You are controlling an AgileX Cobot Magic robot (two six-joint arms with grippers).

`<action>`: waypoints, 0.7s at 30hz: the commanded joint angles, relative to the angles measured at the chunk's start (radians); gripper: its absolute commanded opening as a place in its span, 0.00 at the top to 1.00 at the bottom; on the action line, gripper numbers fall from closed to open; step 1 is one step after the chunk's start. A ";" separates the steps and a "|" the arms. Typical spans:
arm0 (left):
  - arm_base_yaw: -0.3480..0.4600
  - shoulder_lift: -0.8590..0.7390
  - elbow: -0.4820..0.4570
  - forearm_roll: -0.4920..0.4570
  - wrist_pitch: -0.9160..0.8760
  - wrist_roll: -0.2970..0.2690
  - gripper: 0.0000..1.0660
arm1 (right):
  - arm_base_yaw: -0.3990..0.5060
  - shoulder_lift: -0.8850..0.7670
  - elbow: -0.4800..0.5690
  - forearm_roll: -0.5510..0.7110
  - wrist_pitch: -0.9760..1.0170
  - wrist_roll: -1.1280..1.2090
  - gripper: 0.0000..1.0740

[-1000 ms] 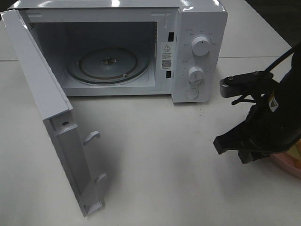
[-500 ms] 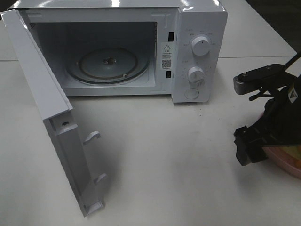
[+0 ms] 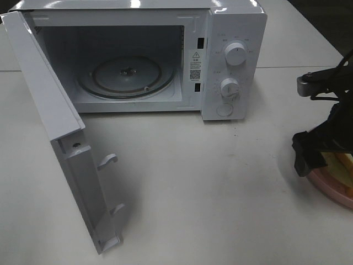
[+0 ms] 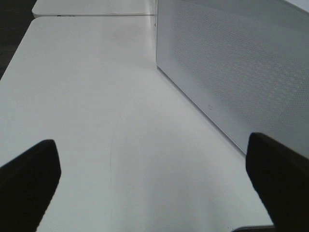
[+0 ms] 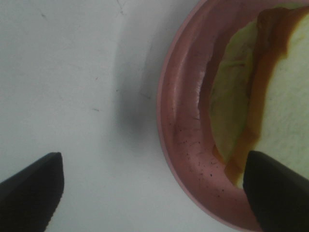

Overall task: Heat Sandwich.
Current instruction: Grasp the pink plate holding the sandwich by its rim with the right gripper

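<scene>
High view: microwave (image 3: 237,25) fills upper left to centre, w/ door (image 3: 47,105) swung wide open toward lower left and glass turntable (image 3: 127,76) visible inside. Two knobs (image 3: 235,54) on the front panel; markings too small to read. Rt arm is at the right edge, mostly cut off by the frame, only black parts and cables showing. Below it, lower right, is a pink plate (image 3: 333,193) on the white table (image 3: 209,182). Part of the plate runs past the frame edge and part sits behind the arm. Part of the sandwich shows on it from here. Left arm isn't in this view.

Rt wrist cam, close and a bit blurry: sandwich (image 5: 282,92) lies on the plate, cut off by the frame. Only one corner shows, w/ white bread, brown crust, pale green and orange filling. Right gripper (image 5: 155,191) has its jaws wide apart. One dark fingertip (image 5: 31,191) is over bare table, the other over the plate's sandwich side, so the rim lies between them. Can't tell if either tip touches anything.

Left wrist cam: left gripper (image 4: 154,181) also has jaws spread wide, only the two dark tips in shot, w/ table between them. The microwave's open door is just beside it.
</scene>
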State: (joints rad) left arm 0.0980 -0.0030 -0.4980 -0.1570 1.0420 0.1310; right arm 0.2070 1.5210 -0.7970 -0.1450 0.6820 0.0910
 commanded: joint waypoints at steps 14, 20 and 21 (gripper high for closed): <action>0.002 -0.029 0.003 -0.002 -0.003 -0.009 0.05 | -0.010 0.217 -0.103 -0.045 -0.036 -0.002 0.13; 0.002 -0.029 0.003 -0.002 -0.003 -0.009 0.05 | -0.031 0.271 -0.103 -0.053 -0.056 0.010 0.14; 0.002 -0.029 0.003 -0.002 -0.003 -0.009 0.05 | -0.031 0.271 -0.103 -0.053 -0.056 0.010 0.14</action>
State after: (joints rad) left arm 0.0980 -0.0030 -0.4980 -0.1570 1.0420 0.1310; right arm 0.1800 1.7880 -0.8950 -0.1910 0.6280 0.1000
